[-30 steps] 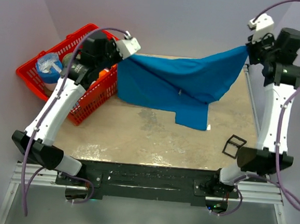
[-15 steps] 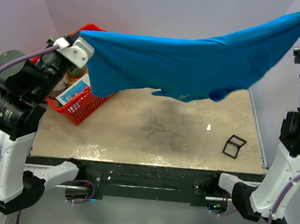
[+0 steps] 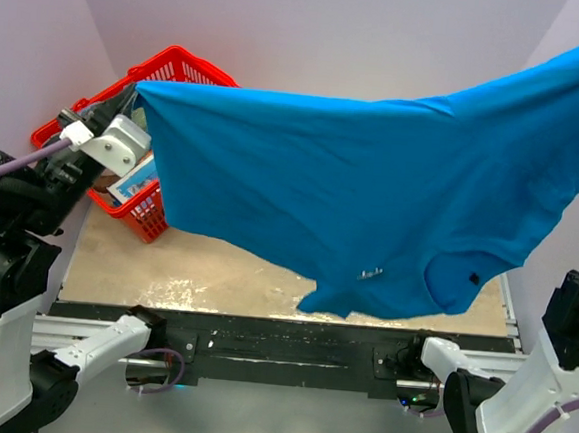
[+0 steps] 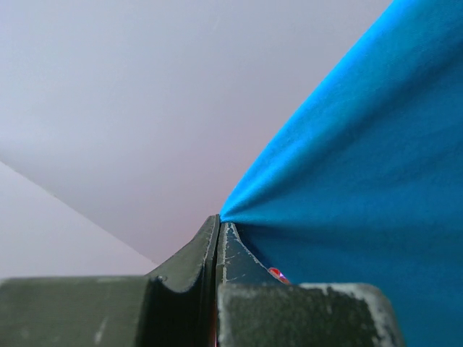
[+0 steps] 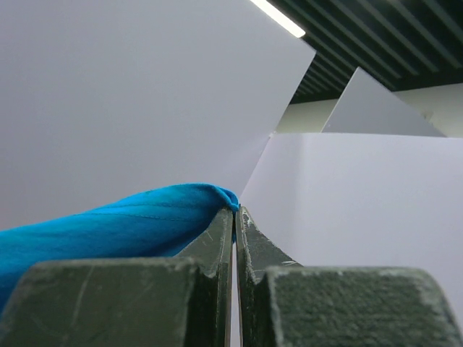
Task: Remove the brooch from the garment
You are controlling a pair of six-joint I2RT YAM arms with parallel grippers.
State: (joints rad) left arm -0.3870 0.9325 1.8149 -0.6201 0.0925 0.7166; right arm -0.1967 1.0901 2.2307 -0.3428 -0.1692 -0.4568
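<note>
The blue T-shirt hangs spread out in the air, stretched between both grippers. My left gripper is shut on its upper left corner; in the left wrist view the jaws are closed with blue cloth running from their tips. My right gripper is shut on a fold of the shirt; in the top view it is past the upper right edge. The brooch, a tiny silvery cluster, sits on the shirt near its lower hem.
A red basket with items in it stands at the back left, partly behind the shirt. The tan table shows below the hem. A small dark mark is on the shirt's lower right. Walls close in on both sides.
Both arms have risen and swung outward. The shirt has come off the table and now hangs spread wide and high, covering most of the table in the top view.
</note>
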